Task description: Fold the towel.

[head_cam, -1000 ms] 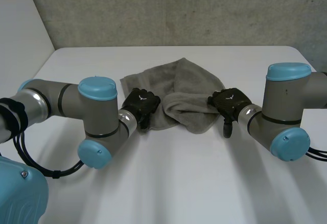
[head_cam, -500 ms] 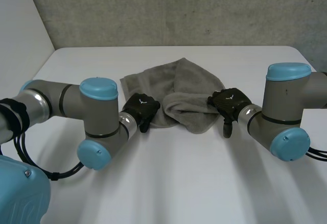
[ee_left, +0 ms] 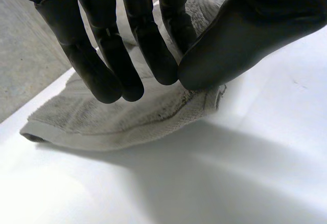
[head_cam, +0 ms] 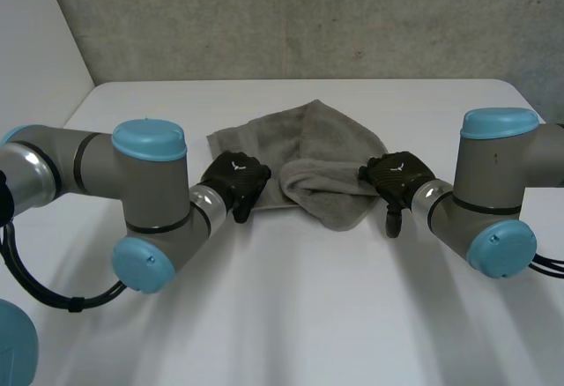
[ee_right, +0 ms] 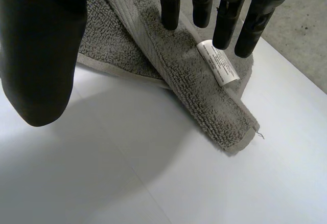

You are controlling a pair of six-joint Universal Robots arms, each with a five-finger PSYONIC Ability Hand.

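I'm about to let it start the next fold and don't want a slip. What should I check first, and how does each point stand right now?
1. Towel lies flat: not ok. The towel is bunched, with one side rolled over itself.
2. Towel wholly on the table: ok.
3. Right hand grips cloth: not ok. Its fingers lie straight on the rolled fold, thumb off the cloth.
4. Left hand grips cloth: cannot tell. It sits at the towel's near left edge.
5. Label located: ok. The white label faces up beside the right hand's fingertips.
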